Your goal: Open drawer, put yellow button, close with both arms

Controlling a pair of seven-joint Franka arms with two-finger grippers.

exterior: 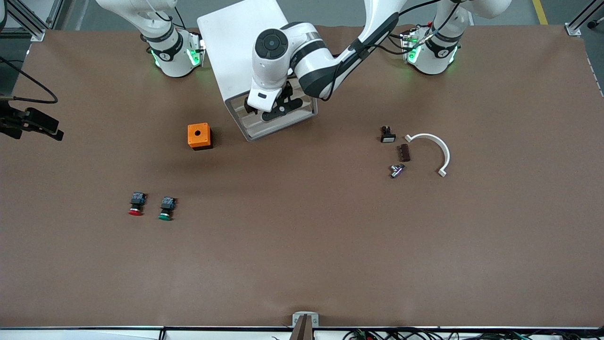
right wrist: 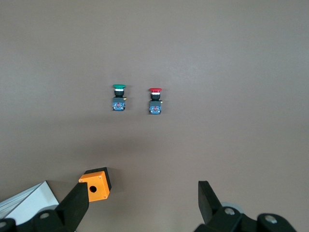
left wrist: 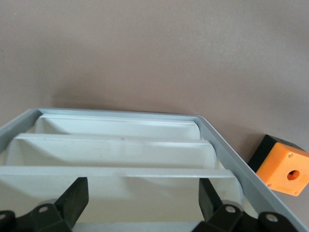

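Observation:
The yellow button does not show in any view. The white drawer cabinet [exterior: 238,45] stands between the two arm bases, its grey-framed front [exterior: 283,123] facing the front camera. My left gripper [exterior: 278,109] hangs open and empty just over that front. In the left wrist view, my left gripper [left wrist: 143,212] has its jaws wide apart over the white drawer fronts [left wrist: 116,150]. I cannot tell whether a drawer is pulled out. My right gripper [right wrist: 142,205] is open and empty, high over the table near the orange box [right wrist: 96,183]; it is at the left edge of the front view.
The orange box with a hole [exterior: 199,136] sits beside the cabinet toward the right arm's end. A red-capped button [exterior: 136,204] and a green-capped button [exterior: 166,208] lie nearer the front camera. Toward the left arm's end lie a white curved piece [exterior: 438,140] and three small parts [exterior: 404,152].

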